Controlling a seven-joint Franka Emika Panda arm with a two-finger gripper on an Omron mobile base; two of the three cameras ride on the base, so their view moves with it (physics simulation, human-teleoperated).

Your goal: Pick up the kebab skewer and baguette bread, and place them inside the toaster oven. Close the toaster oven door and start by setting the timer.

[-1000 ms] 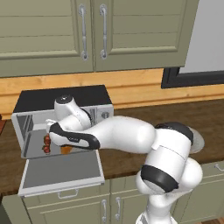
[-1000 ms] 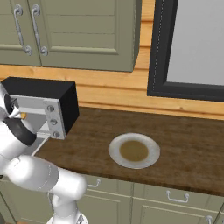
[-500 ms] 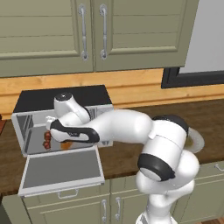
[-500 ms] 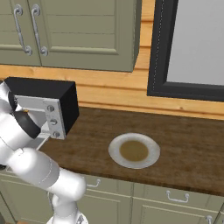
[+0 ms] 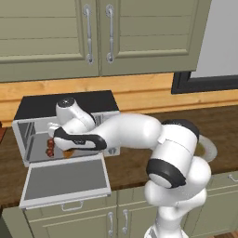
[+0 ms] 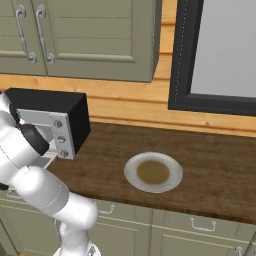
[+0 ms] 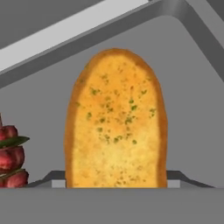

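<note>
Inside the toaster oven (image 5: 28,122) cavity we see the baguette bread (image 7: 116,120) lying on the grey floor, golden-orange with green flecks, filling the middle of the hand view; its near end is cut off by the bottom band. Just beside it, at the left edge of that view, sits the kebab skewer (image 7: 11,159), only a few red chunks and a green strip visible, the rest out of frame. From the left base view the skewer shows as small red bits by the cavity's front opening, and only an orange sliver of the bread peeks out beneath the hand. The gripper (image 5: 59,142) reaches into the oven opening, but its fingertips are hidden behind the dark hand from the left base view; in the hand view the jaws stand apart, with the bread between them. The toaster oven door (image 5: 65,179) lies folded down flat, fully open. From the right base view the oven's knob column is plain to see and not blocked by the arm. A plate (image 6: 153,172) rests on the counter (image 6: 215,170) well apart from the oven.
</note>
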